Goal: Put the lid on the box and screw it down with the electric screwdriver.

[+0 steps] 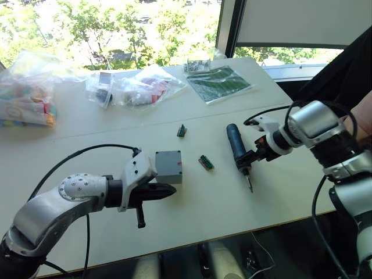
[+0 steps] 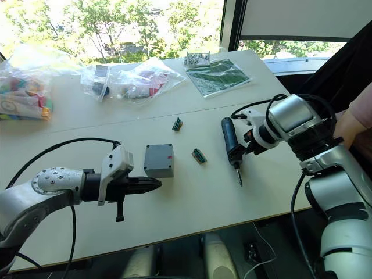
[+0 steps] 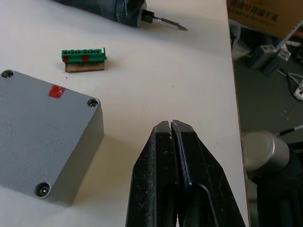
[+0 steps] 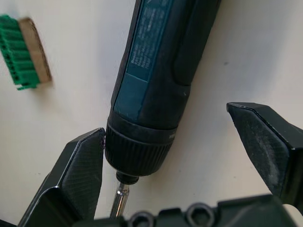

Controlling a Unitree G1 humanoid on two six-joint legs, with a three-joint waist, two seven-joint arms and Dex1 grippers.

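Nearest the camera, the left gripper (image 1: pixel 165 190) has its fingers pressed together and holds nothing. It sits on the near side of the box (image 1: pixel 168 166), tips just beside the box's near edge.

The box rests on the table (image 1: pixel 87 145) with the lid (image 3: pixel 42 137) already seated on top; screw heads show in three lid corners in the left wrist view, and a red mark lies near one edge.

The electric screwdriver (image 1: pixel 236 146) lies flat on the table to the right of the box, well apart from it, with a small green connector (image 1: pixel 206 162) between them. Its long axis runs roughly toward and away from the robot, bit end nearer the robot.

The right gripper (image 1: pixel 254 156) is at the bit end, fingers spread on either side of the collar; one finger (image 4: pixel 83 165) touches or nearly touches it, the other stands clear. The right arm is therefore the nearer one, and closing across the barrel appears to be the next move required.
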